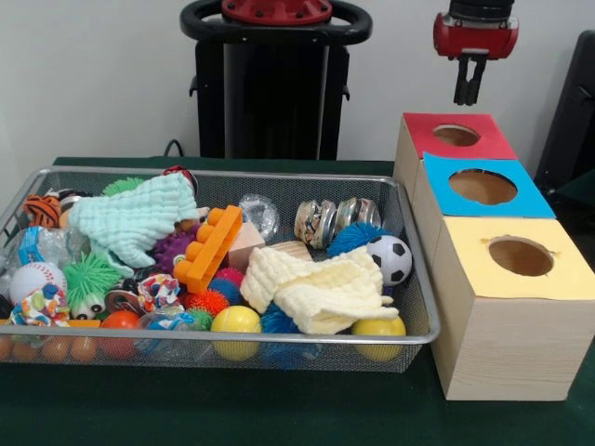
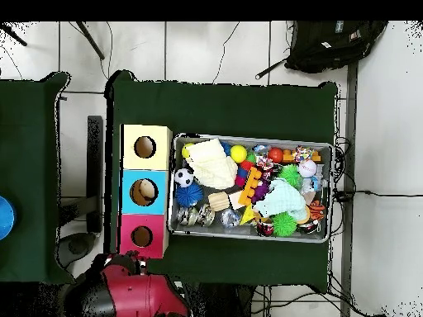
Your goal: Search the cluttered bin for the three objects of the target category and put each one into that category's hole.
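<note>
- Inside the bin point(image 1: 420, 327), going left to right: a mint cloth point(image 1: 130, 220) draped over toys, an orange toy brick point(image 1: 208, 248), then a pale-yellow cloth point(image 1: 319, 288) beside a small soccer ball point(image 1: 390, 258); both cloths cover whatever lies beneath.
- The bin is silver wire mesh with a rounded rim, packed with spiky and smooth balls; no pale-yellow figures show.
- Right of the bin stand yellow point(image 1: 517, 311), blue point(image 1: 482, 189) and red point(image 1: 455, 137) holed boxes.
- The gripper point(image 1: 468, 95) hangs above the red box, well apart from the bin, fingers close together, empty.

Your green table point(image 1: 279, 418) carries the bin point(image 1: 214, 342), with three holed boxes point(image 1: 507, 307) at its 3 o'clock.
</note>
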